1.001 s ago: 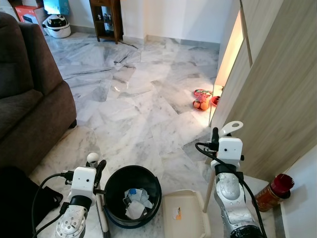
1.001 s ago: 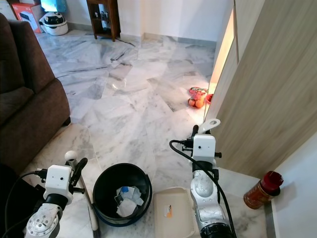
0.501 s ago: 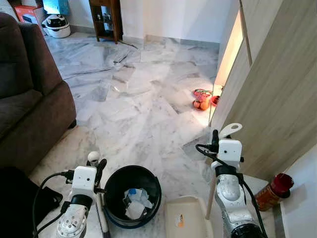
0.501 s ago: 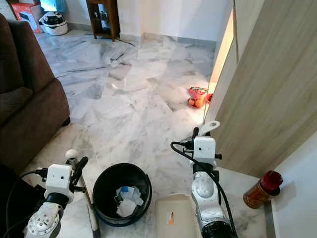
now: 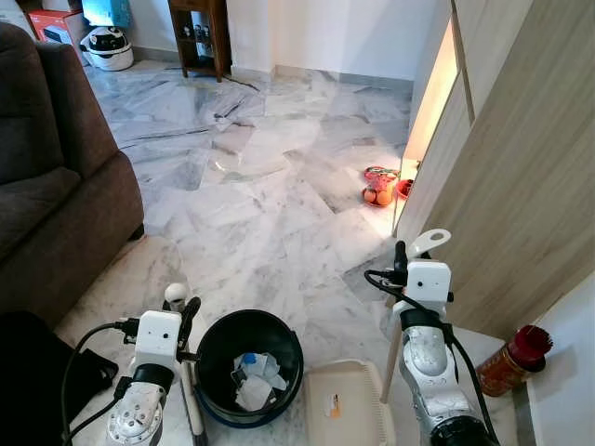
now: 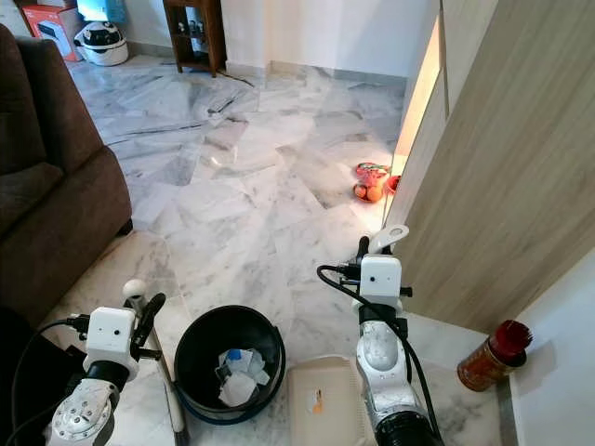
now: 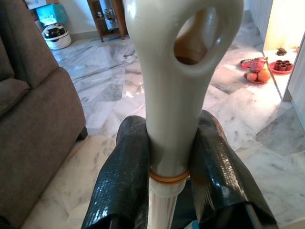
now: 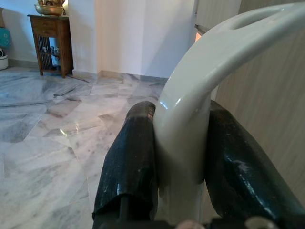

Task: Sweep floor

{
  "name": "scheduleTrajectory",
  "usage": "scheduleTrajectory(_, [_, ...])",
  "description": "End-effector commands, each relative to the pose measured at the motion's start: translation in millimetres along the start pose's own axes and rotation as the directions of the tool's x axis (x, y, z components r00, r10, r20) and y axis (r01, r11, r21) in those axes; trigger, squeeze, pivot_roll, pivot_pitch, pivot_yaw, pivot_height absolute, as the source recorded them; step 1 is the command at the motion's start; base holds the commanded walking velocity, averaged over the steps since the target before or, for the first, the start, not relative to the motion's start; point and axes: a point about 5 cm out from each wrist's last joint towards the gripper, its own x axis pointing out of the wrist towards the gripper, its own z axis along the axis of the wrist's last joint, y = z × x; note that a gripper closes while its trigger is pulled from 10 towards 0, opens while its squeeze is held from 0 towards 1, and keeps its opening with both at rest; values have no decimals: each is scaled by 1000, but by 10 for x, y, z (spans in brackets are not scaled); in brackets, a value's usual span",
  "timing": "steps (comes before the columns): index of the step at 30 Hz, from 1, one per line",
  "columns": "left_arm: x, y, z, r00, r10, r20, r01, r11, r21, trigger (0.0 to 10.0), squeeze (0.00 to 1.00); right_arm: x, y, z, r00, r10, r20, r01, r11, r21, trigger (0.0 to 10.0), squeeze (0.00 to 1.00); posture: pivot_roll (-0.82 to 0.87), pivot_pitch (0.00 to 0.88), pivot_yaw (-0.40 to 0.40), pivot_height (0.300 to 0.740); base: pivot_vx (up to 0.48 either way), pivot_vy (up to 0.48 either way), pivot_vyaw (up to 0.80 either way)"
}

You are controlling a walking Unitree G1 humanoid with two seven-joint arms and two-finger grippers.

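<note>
A brown sofa [image 5: 56,177] flanked the marble floor [image 5: 270,186]; a black bin [image 5: 248,367] sat between cream dustpan [image 5: 346,409] and broom [image 7: 178,86]. The left gripper [image 7: 171,191] clamped the broom handle, the right gripper [image 8: 183,176] the dustpan handle [image 8: 209,71]

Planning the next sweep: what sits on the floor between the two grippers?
In the left eye view, a black bin holding crumpled paper, with the cream dustpan beside it.
</note>
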Motion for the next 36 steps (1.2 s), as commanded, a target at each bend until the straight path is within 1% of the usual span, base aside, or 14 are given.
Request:
scheduleTrajectory(1, [38,-3,99,999,-1,50,2,1000,-9,10000,0,28,17,42,1000,4,28,-4,1000,0,10000,0,199,43,-5,740,0,0,0])
scheduleTrajectory(10, [43,1,105,999,-1,52,2,1000,-9,10000,0,9,91,11,1000,26,14,-26,1000,11,10000,0,202,42,-1,740,0,0,0])
scheduleTrajectory(22, [45,11,106,999,-2,52,2,1000,-9,10000,0,-13,83,-36,1000,24,-4,-24,1000,9,10000,0,203,44,1,740,0,0,0])
scheduleTrajectory(33, [47,15,109,999,-1,55,2,1000,-10,10000,0,-12,92,-34,1000,27,0,-27,1000,13,10000,0,202,40,2,740,0,0,0])
scheduleTrajectory(36, [47,13,109,998,-2,55,3,1000,-11,10000,0,-15,83,-38,1000,24,-1,-24,1000,13,10000,0,202,41,2,740,-240,0,0])
